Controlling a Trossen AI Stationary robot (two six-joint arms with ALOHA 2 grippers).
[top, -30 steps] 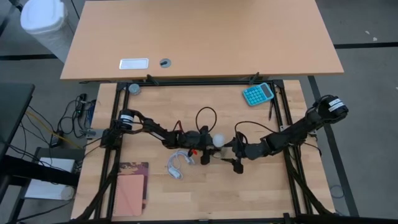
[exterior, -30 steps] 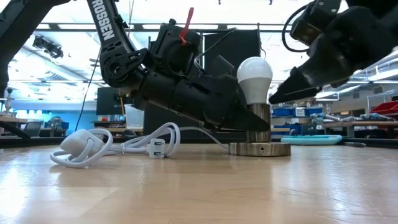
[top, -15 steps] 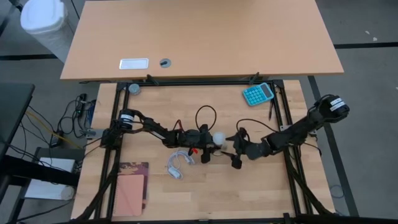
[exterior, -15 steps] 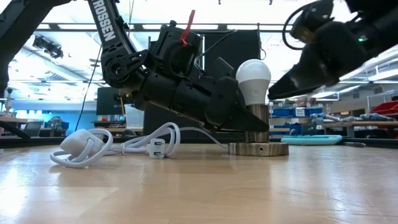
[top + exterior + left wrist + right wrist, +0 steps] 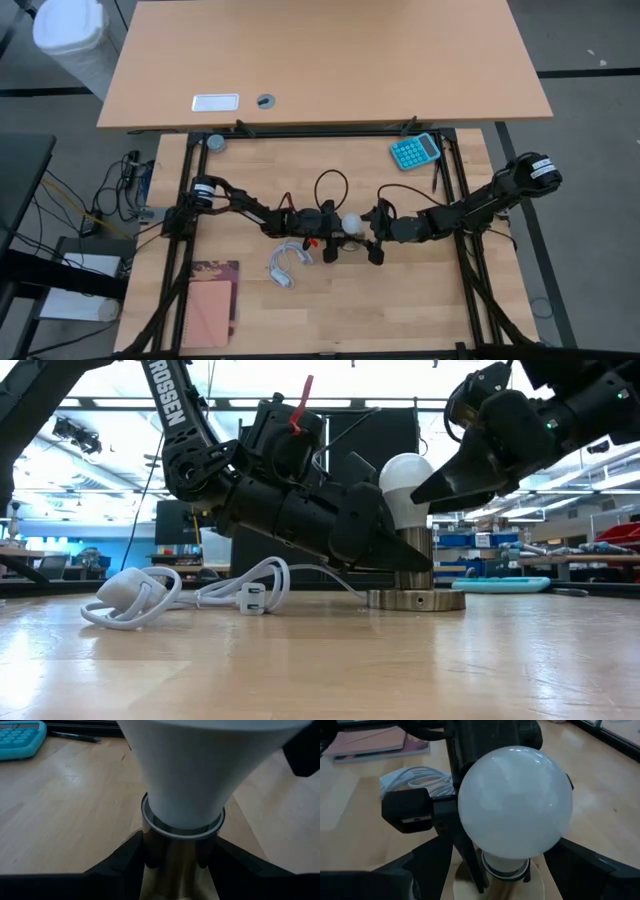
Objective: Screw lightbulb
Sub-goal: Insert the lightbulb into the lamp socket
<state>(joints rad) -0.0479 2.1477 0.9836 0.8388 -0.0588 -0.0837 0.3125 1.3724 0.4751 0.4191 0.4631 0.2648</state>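
The white lightbulb (image 5: 405, 485) stands upright with its tapered base in the metal socket tube (image 5: 412, 555), which sits on a round flat base (image 5: 415, 600) on the table. It also shows in the high view (image 5: 351, 222). My left gripper (image 5: 338, 233) reaches in low from the table's left and is shut on the socket tube. My right gripper (image 5: 368, 231) comes from the table's right. It is open, with its fingers (image 5: 435, 865) on either side of the bulb's globe (image 5: 515, 802) and a gap showing to each. My left gripper pinches the metal socket tube (image 5: 182, 855) between its two fingers (image 5: 125, 865), just below the bulb's tapered base (image 5: 185, 795). The fingers come nearly level from the table's left. The socket stands upright with its flat base on the table.
A white cord with switch and plug (image 5: 190, 595) (image 5: 283, 265) lies coiled left of the socket, near my left arm. A teal calculator (image 5: 414, 150) and a pen (image 5: 437, 180) lie at the far right. A pink notebook (image 5: 208, 305) lies at the near left.
My right gripper has moved toward the table's back and a little up, at the bulb, so its fingers now stand on either side of the globe. The bulb, the socket and my left gripper have stayed in place.
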